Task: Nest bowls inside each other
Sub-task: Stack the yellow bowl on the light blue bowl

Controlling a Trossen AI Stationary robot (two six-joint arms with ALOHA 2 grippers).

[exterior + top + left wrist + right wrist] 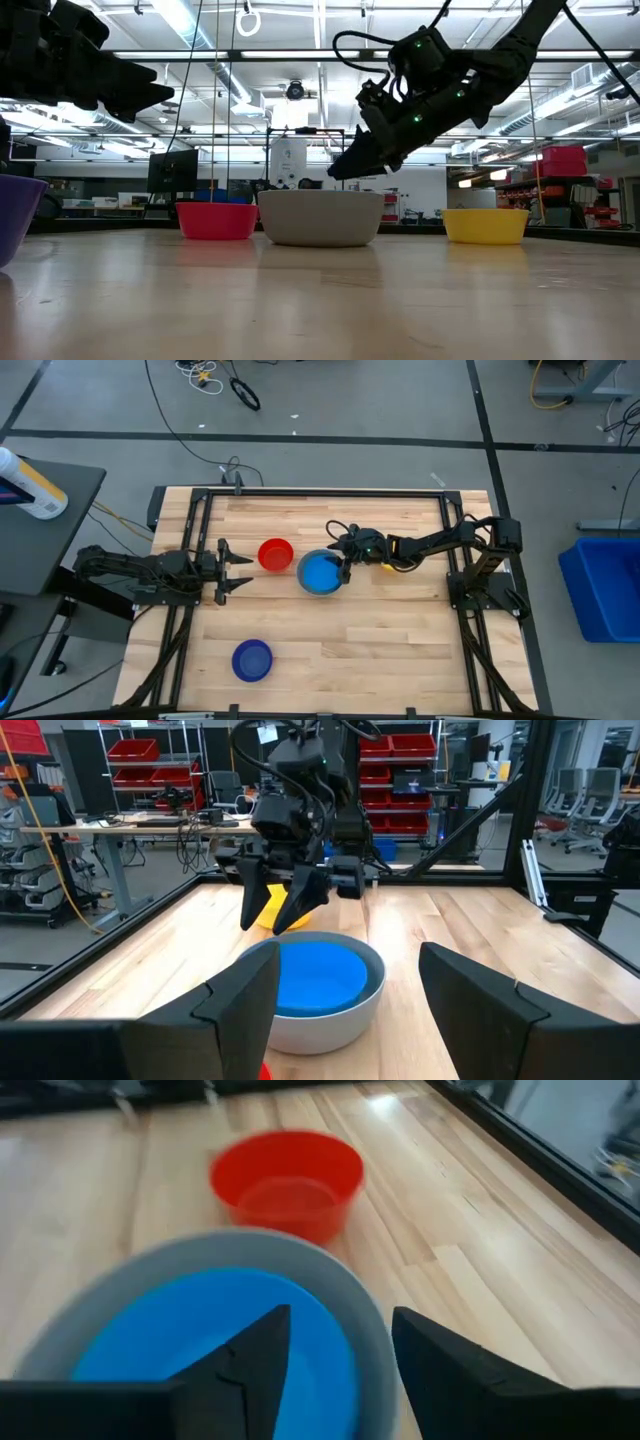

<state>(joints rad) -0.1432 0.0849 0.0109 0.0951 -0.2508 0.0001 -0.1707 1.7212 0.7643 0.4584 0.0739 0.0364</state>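
At the table's middle stands the grey bowl (320,573) with the light blue bowl (215,1335) nested inside it. My right gripper (346,564) hovers open just above the grey bowl's right rim (365,1315), one finger over the inside and one outside, touching nothing. The red bowl (276,554) stands upright just left of the grey one. A yellow bowl (485,225) sits under my right arm, mostly hidden in the high view. The dark blue bowl (252,659) rests near the front edge. My left gripper (236,570) waits open at the left, well above the table.
A black frame (330,491) runs along the table's edges. A dark side table with a white bottle (30,485) stands to the left, and a blue bin (605,585) stands on the floor to the right. Bare wood lies at the front right (400,650).
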